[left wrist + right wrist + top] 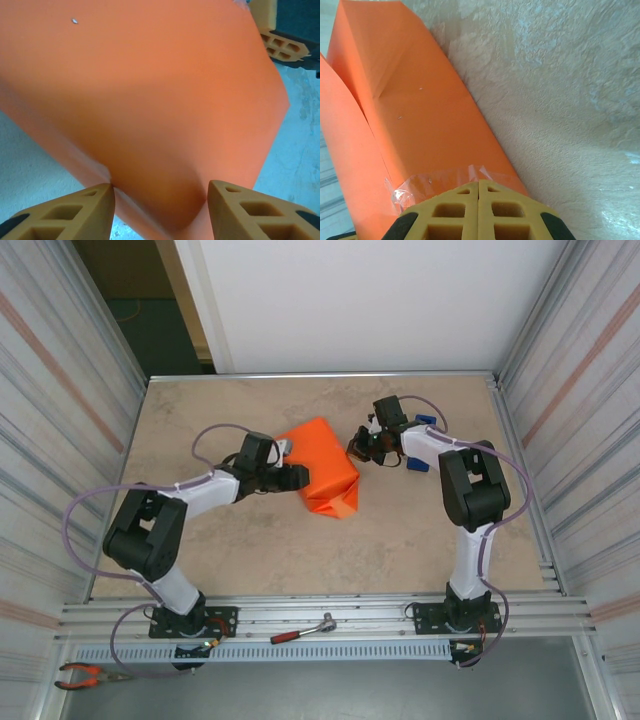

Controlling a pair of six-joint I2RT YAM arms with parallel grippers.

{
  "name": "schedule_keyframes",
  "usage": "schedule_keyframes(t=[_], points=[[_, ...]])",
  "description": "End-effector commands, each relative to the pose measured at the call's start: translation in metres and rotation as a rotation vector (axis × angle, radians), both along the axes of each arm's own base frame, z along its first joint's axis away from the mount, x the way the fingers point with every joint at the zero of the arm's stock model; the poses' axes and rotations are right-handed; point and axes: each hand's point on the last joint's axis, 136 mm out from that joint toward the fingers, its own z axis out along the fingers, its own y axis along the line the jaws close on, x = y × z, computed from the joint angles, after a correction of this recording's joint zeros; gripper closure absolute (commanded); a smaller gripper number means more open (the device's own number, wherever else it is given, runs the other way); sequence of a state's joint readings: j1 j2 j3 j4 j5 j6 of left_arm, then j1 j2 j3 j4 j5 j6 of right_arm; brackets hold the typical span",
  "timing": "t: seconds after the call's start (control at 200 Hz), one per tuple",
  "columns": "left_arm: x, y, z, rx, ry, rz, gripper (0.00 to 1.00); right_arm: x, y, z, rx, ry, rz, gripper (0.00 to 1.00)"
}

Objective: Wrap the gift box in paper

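Observation:
The orange paper (325,475) is folded round a boxy shape in the middle of the table; the gift box itself is hidden under it. My left gripper (298,477) meets the package from the left. In the left wrist view its fingers (160,190) touch both sides of a paper-covered corner (150,100). My right gripper (358,448) is at the package's right end. In the right wrist view its fingertips (478,182) are shut together, resting on a strip of clear tape (440,180) laid across the orange paper (420,115).
A blue tape dispenser (420,455) stands just right of the right gripper. A red-handled ratchet (300,630) lies on the front rail and orange pliers (85,675) lie at the near left. Metal walls close in both sides of the beige table (400,540).

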State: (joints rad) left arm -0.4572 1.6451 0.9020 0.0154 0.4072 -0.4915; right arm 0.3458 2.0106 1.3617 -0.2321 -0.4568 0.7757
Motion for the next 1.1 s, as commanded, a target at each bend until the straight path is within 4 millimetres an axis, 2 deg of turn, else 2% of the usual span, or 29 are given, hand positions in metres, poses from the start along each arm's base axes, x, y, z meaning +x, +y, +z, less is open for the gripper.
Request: schedule_keyframes(t=[0.0, 0.11, 0.2, 0.326, 0.406, 0.561, 0.706, 0.817, 0.922, 1.097], points=[[0.019, 0.014, 0.035, -0.021, -0.084, 0.045, 0.43, -0.01, -0.013, 0.016, 0.022, -0.019, -0.003, 1.0], [0.028, 0.028, 0.052, -0.023, -0.119, 0.074, 0.38, -0.016, -0.043, 0.038, 0.017, -0.077, -0.07, 1.0], [0.028, 0.029, 0.063, -0.024, -0.139, 0.068, 0.36, -0.031, -0.051, 0.055, 0.007, -0.118, -0.077, 1.0], [0.019, 0.026, 0.069, -0.055, -0.135, 0.07, 0.36, -0.062, -0.038, 0.068, -0.004, -0.159, -0.031, 1.0], [0.007, 0.017, 0.073, -0.089, -0.123, 0.053, 0.45, -0.086, -0.019, 0.07, -0.019, -0.181, 0.024, 1.0], [-0.016, -0.012, 0.077, -0.145, -0.116, -0.008, 0.67, -0.132, 0.023, 0.054, -0.02, -0.175, 0.123, 1.0], [-0.024, -0.038, 0.074, -0.172, -0.109, -0.054, 0.69, -0.16, 0.052, 0.032, -0.035, -0.16, 0.174, 1.0], [-0.02, -0.044, 0.059, -0.167, -0.075, -0.054, 0.7, -0.168, 0.062, 0.015, -0.053, -0.145, 0.185, 1.0], [-0.014, -0.044, 0.043, -0.139, -0.058, -0.048, 0.7, -0.167, 0.067, 0.002, -0.045, -0.13, 0.173, 1.0], [-0.01, -0.044, 0.032, -0.11, -0.052, -0.05, 0.7, -0.165, 0.076, -0.012, -0.039, -0.117, 0.172, 1.0]])
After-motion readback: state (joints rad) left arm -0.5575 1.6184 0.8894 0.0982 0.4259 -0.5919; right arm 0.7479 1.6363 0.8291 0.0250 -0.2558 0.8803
